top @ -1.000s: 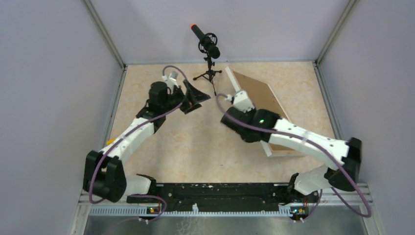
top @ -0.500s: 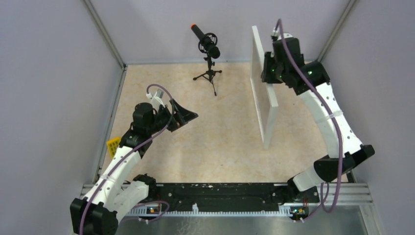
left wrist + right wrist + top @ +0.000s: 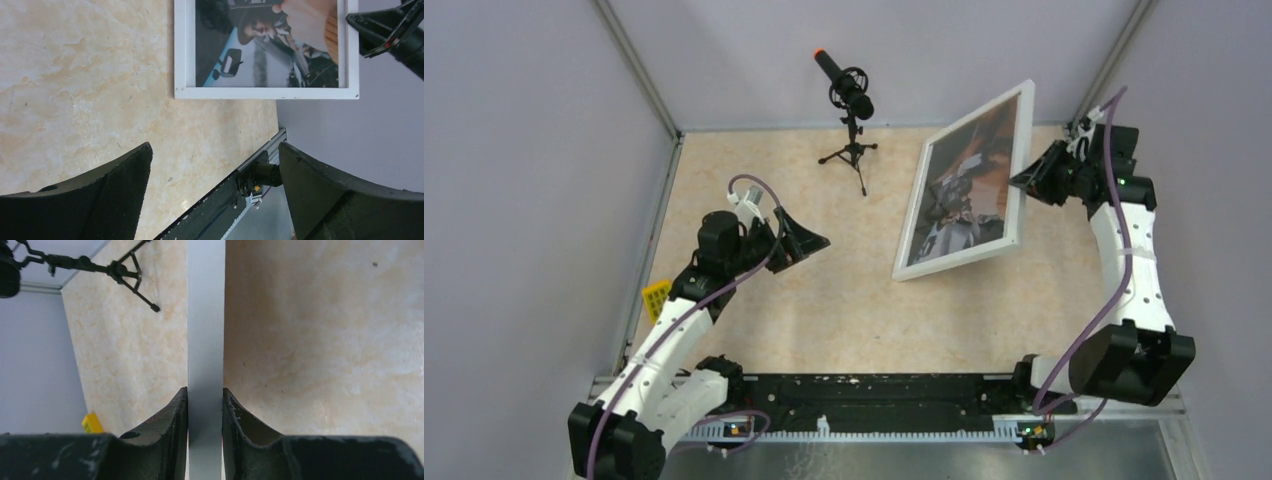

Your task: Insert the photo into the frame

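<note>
Two robot arms: left arm (image 3: 686,300) lower left of top view, right arm (image 3: 1129,250) at right. Two grippers: left gripper (image 3: 809,232), right gripper (image 3: 1027,180). One frame (image 3: 959,261), centre right. One photo (image 3: 969,185), within its border. One microphone (image 3: 849,92) on one tripod (image 3: 852,155), top centre. One small yellow item (image 3: 655,298), left edge.

The frame (image 3: 266,93) is cut off by the left wrist view's upper edge; only its thin side is shown to the right wrist camera. A small yellow object (image 3: 656,297) is half hidden by the left arm (image 3: 674,322).
</note>
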### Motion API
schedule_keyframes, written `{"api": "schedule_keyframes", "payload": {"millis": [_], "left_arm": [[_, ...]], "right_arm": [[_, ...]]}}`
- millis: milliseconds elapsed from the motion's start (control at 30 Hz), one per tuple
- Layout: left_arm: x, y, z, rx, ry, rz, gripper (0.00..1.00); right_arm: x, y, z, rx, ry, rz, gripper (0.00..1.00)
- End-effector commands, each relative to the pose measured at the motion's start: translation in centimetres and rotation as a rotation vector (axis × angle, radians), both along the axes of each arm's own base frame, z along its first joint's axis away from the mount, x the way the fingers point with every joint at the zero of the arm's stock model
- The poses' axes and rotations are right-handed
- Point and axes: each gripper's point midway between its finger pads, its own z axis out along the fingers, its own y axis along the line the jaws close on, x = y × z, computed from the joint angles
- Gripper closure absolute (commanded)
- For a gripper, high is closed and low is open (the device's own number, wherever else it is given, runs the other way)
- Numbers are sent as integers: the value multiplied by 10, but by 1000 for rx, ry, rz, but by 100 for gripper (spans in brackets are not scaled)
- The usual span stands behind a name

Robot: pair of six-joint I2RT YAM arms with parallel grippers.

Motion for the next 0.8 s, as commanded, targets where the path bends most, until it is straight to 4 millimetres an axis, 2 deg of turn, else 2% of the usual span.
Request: {"api": "schedule_keyframes", "payload": {"millis": [0,167,300,433,533,633,767], "left_arm": [[-1,-5,-8,-3,-9,-40,2],[3,-7,-29,20,30,-57,2],[3,-11,-39,40,73,-107,2],[2,-10,-44,47,73,-95,2],[4,-9,-49,52,80,-87,2],[6,-11,-51,50,94,-96,2],[8,-11,-51,52,89,-87,2]], "right_arm": [[-25,15,-4,52,-100,146,100],[-46,19,-62,118,-18,111,100],[-71,24,-108,194,40,30,100],[-101,36,-138,231,76,22,100],[-121,54,-156,224,128,83,100],[-138,63,-171,213,161,87,100],[-161,92,-190,313,183,137,100]]}}
